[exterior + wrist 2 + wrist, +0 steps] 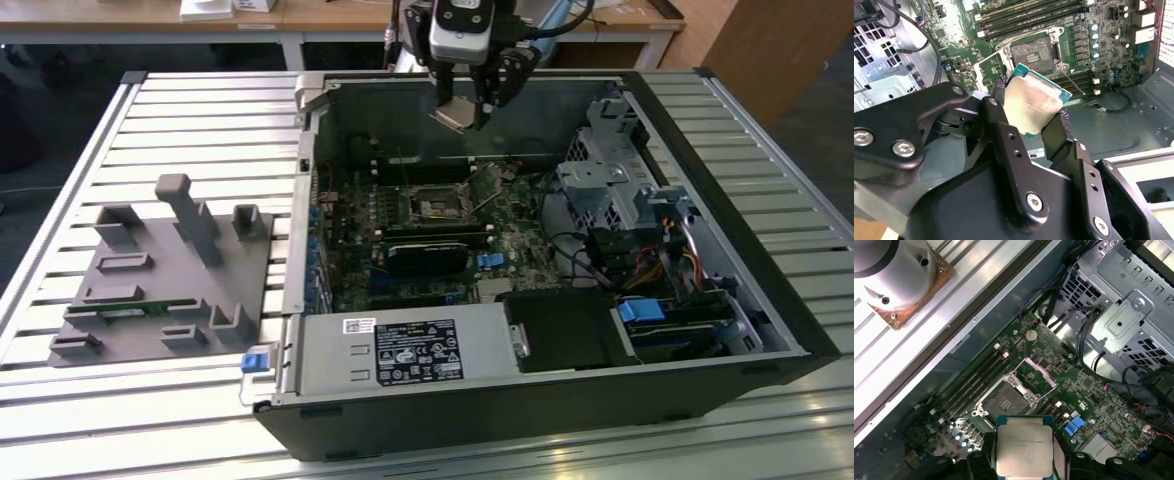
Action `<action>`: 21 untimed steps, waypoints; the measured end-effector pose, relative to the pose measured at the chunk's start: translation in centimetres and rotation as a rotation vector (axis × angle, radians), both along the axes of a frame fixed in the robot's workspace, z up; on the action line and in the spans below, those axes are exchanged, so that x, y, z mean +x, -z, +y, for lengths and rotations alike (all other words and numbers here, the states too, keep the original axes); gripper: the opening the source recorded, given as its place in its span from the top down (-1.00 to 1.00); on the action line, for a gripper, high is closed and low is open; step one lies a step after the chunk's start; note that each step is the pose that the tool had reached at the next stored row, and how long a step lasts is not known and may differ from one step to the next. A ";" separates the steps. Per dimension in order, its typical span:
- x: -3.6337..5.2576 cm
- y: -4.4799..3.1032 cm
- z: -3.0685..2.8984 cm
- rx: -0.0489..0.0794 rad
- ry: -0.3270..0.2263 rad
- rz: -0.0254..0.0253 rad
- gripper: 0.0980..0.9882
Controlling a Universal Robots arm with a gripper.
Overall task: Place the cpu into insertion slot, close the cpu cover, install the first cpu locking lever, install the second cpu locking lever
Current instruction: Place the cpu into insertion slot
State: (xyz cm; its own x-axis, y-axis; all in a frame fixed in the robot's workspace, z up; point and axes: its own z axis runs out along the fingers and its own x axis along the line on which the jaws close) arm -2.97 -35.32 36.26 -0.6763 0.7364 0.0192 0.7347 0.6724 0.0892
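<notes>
Silver-beige metal of the cpu (1036, 111) is facing outward while the gripper (1031, 101) is pinching its opposite edges, leaving the underside free. In the exterior view it is hanging at twelve o'clock from the insertion slot (438, 207), whose cpu cover (1040, 372) is standing open.

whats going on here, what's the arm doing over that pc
The robot arm's gripper is holding the cpu by its edges, above the open computer case. On the green board below, the insertion slot is empty and the cpu cover is flipped open. The chip is not yet seated.
</notes>
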 end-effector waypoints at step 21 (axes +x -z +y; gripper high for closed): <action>0.00 0.10 0.00 0.000 0.092 0.0000 0.00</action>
